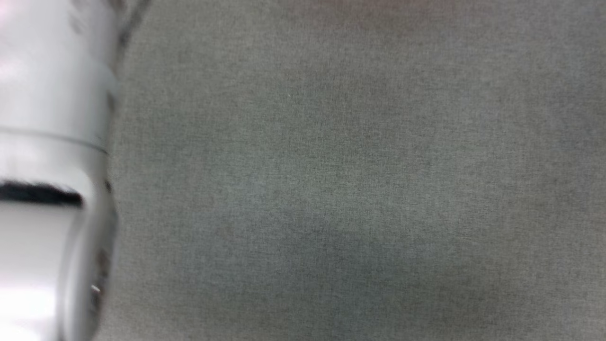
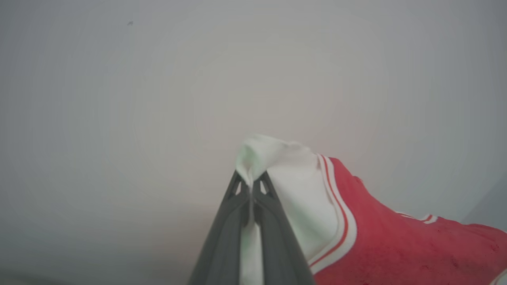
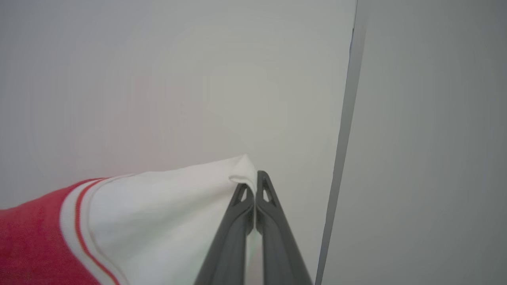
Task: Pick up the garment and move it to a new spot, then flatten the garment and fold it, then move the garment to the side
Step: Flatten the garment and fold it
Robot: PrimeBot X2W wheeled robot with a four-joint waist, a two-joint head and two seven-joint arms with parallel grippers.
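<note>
In mid-air, seemingly clear of any surface: red jersey [image 2: 396,245] stretched between two pinches. Left gripper [image 2: 250,186] clamped shut on one white sleeve tip [image 2: 273,154], right gripper [image 3: 255,190] clamped shut on the other sleeve [image 3: 166,209]. Probably held wide apart for laying down flat at the new spot.

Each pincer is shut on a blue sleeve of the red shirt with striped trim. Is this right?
No, the sleeves are white. Both wrist views show it: left pincer and right pincer each shut on a white sleeve of the red striped-trim shirt.
</note>
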